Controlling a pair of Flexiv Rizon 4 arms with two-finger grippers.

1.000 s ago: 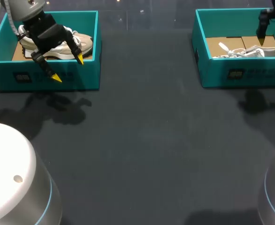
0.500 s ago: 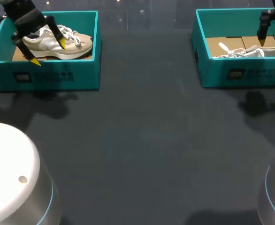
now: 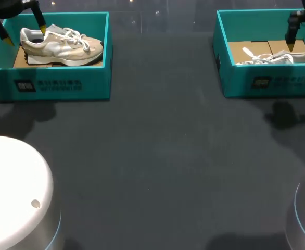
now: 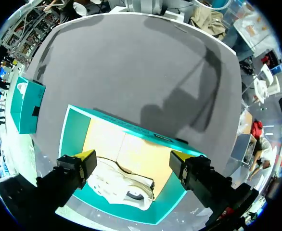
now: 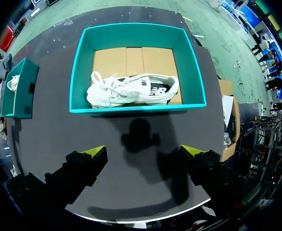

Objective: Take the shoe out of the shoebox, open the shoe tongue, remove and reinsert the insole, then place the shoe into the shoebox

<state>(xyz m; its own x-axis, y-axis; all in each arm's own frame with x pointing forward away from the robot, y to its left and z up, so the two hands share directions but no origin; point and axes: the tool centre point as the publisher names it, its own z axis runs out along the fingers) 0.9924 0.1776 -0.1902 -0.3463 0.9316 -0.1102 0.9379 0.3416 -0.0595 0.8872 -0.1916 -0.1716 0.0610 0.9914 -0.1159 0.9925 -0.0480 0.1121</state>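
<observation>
Dark table (image 3: 157, 156), with a teal left shoebox (image 3: 64, 86) and right shoebox (image 3: 267, 83), each with a black printed label (image 3: 25, 86) up front. Beige shoe (image 3: 61, 46) lies in the left one, white shoe (image 3: 277, 57) in the right. Left gripper (image 4: 131, 159) and right gripper (image 5: 145, 151) hang wide open above, holding nothing.

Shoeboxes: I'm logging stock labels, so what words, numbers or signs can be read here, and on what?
Left shoebox front: dark square mark plus a line of print, too small to read.
Right shoebox front: same mark and print, too blurred to read.
White shoe side: dark emblem, not legible.
</observation>
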